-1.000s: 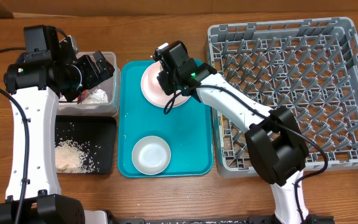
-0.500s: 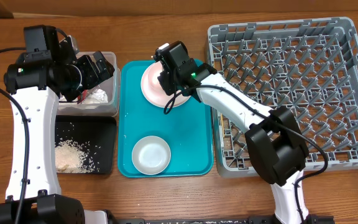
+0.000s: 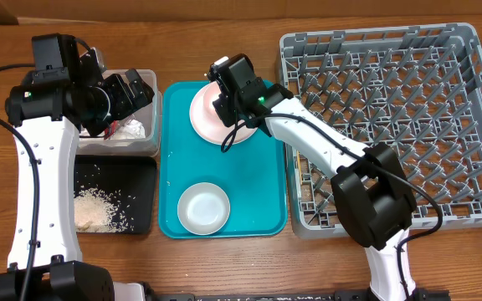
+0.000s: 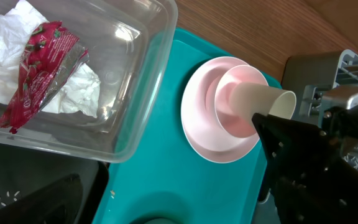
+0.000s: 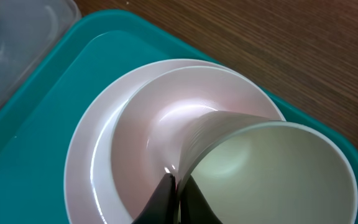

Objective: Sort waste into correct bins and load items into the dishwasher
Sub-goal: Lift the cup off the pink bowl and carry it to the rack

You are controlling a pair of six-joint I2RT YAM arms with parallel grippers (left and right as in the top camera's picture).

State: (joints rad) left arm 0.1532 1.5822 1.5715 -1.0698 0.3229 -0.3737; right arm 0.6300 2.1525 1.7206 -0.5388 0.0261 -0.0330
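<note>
The right jaws are pinched shut on the thin wall of the cream cup (image 5: 272,168), near its rim. The cup leans on its side inside the pink bowl (image 5: 160,118). That bowl sits on the round plate (image 5: 82,174) at the far end of the teal tray (image 3: 262,184). A whitish bowl (image 3: 203,207) stands near the tray's front end. The left jaws stand wide open above the clear tub (image 4: 135,134), holding nothing. The tub contains the red wrapper (image 4: 42,68), which lies on the white napkin (image 4: 5,43). Just in front of the tub, the black tray (image 3: 141,174) holds rice (image 3: 99,209). The grey rack (image 3: 392,117) sits on the table (image 3: 224,33), right of the teal tray.
</note>
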